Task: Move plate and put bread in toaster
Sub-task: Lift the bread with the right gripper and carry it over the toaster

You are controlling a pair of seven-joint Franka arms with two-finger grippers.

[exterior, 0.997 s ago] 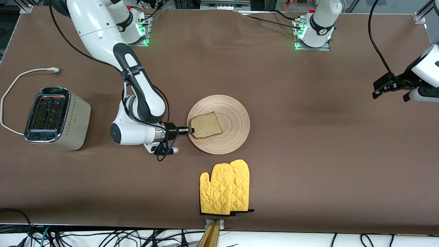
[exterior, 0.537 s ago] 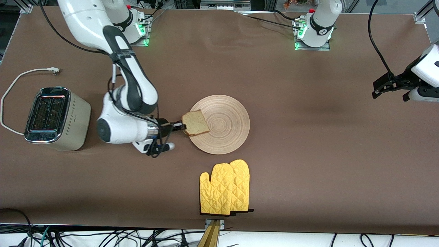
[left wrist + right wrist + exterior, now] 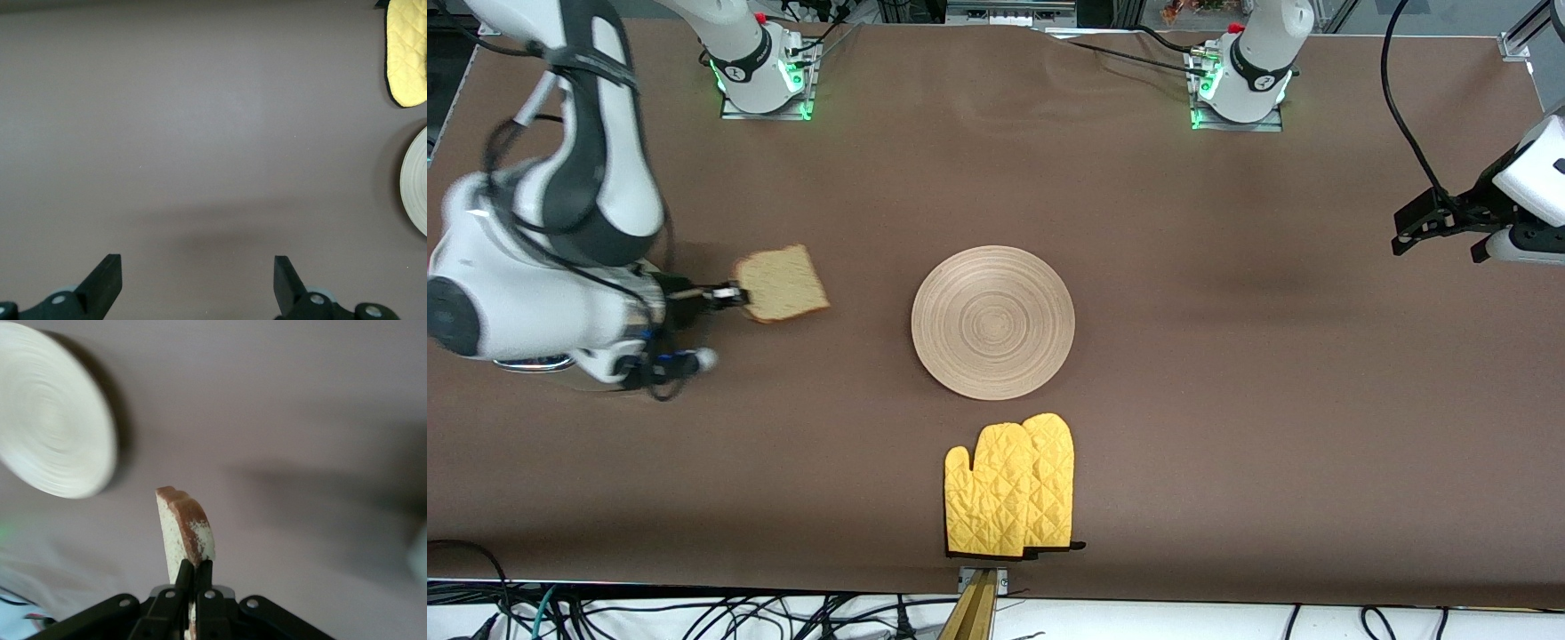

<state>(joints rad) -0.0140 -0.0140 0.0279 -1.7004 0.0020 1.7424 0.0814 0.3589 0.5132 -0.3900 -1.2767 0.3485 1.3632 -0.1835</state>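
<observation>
above brown table (image 3: 1227,356), right jaws (image 3: 734,292) pinch bread (image 3: 783,284).

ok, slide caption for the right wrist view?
Right gripper pinching the bread edge-on above the table, plate off to one side.

Glossy white arms with dark grey joint bands, black cables, black-fingered claws, green-lit bases.

Toaster (image 3: 560,364) almost wholly hidden under the blurred right arm.
</observation>
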